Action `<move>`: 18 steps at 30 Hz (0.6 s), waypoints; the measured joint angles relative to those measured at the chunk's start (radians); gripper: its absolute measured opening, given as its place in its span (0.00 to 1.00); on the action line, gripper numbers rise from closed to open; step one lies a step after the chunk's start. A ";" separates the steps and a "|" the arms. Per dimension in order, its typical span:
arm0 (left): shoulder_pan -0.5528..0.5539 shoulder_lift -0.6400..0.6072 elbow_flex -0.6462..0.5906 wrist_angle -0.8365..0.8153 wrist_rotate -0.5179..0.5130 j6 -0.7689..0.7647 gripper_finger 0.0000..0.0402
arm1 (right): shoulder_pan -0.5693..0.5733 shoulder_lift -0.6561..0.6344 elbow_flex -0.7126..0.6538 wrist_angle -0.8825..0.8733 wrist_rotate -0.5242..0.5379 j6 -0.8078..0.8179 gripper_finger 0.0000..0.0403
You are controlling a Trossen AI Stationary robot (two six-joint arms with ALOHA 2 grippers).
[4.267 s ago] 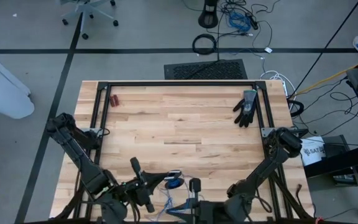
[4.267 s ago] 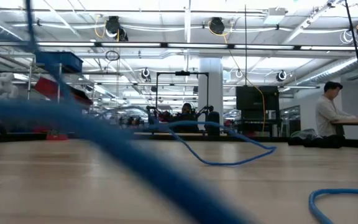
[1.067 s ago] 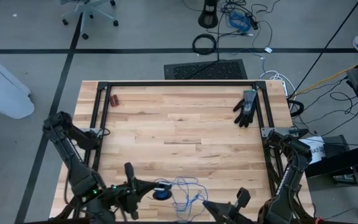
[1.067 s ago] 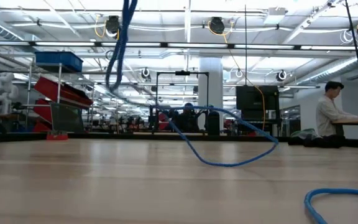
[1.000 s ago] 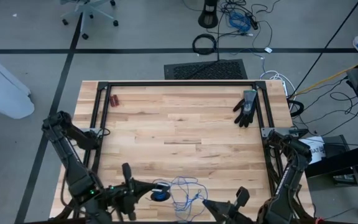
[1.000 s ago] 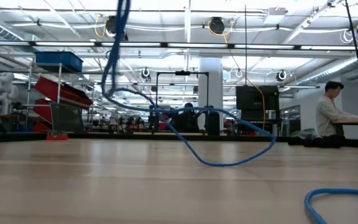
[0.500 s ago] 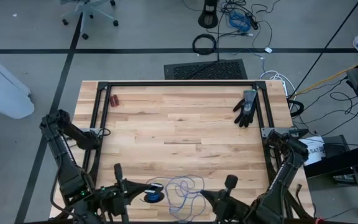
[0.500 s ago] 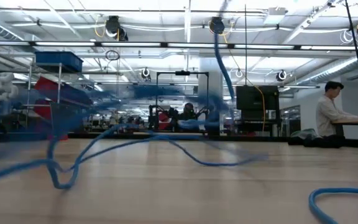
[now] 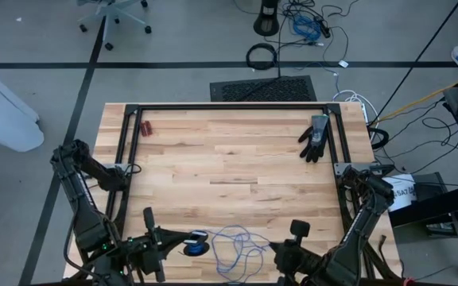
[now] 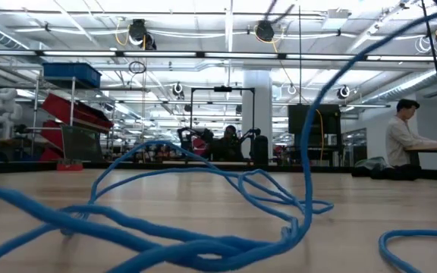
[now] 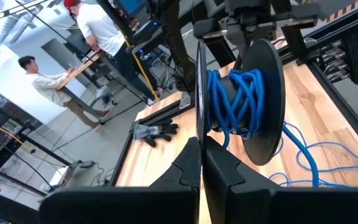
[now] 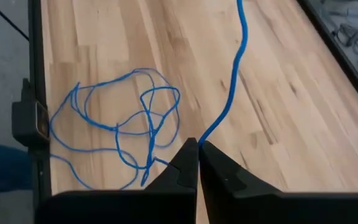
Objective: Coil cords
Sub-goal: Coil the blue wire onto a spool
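Pale wooden boards make up the worktop (image 9: 229, 171), framed by a black metal rail, and both arms crowd its near edge. Nearest, the left gripper (image 9: 151, 238) sits at the near-left, its fingers (image 11: 188, 165) pressed together on the thin rim of a dark spool (image 11: 263, 102) that carries several turns of the blue cord (image 11: 235, 102); in the high view the spool shows as a small dark disc (image 9: 195, 248) just beside that gripper. To its right, the right gripper (image 9: 293, 238) hangs near the near edge with its fingers (image 12: 188, 158) pinched shut on one strand of the same cord, which runs up and away from the fingertips across the boards. Between the two grippers the rest of the cord (image 9: 233, 242) lies in a loose tangle of loops on the wood, and from table height the loops (image 10: 203, 205) sprawl across the foreground with one strand rising steeply toward the upper right. Farther off, well apart from the cord, a black glove (image 9: 316, 137) rests near the far-right corner, and a small red-handled tool (image 9: 145, 127) lies near the far-left corner. Beyond the worktop a person (image 10: 402, 140) stands at a desk in the room.
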 joint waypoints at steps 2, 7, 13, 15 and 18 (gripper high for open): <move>0.004 0.000 0.000 0.014 -0.002 0.000 0.02 | 0.000 0.000 0.000 0.002 -0.003 -0.010 0.00; 0.030 -0.020 0.000 0.031 -0.005 -0.059 0.02 | 0.000 0.000 0.000 0.004 -0.002 -0.041 0.10; 0.071 -0.065 0.000 0.026 0.056 -0.139 0.02 | 0.000 0.000 0.000 0.015 0.007 -0.058 0.27; 0.085 -0.078 0.000 0.022 0.058 -0.153 0.02 | -0.003 0.003 0.000 0.071 0.121 -0.076 0.30; 0.108 -0.085 0.000 0.022 0.069 -0.158 0.02 | -0.023 0.018 0.000 0.199 0.345 -0.162 0.32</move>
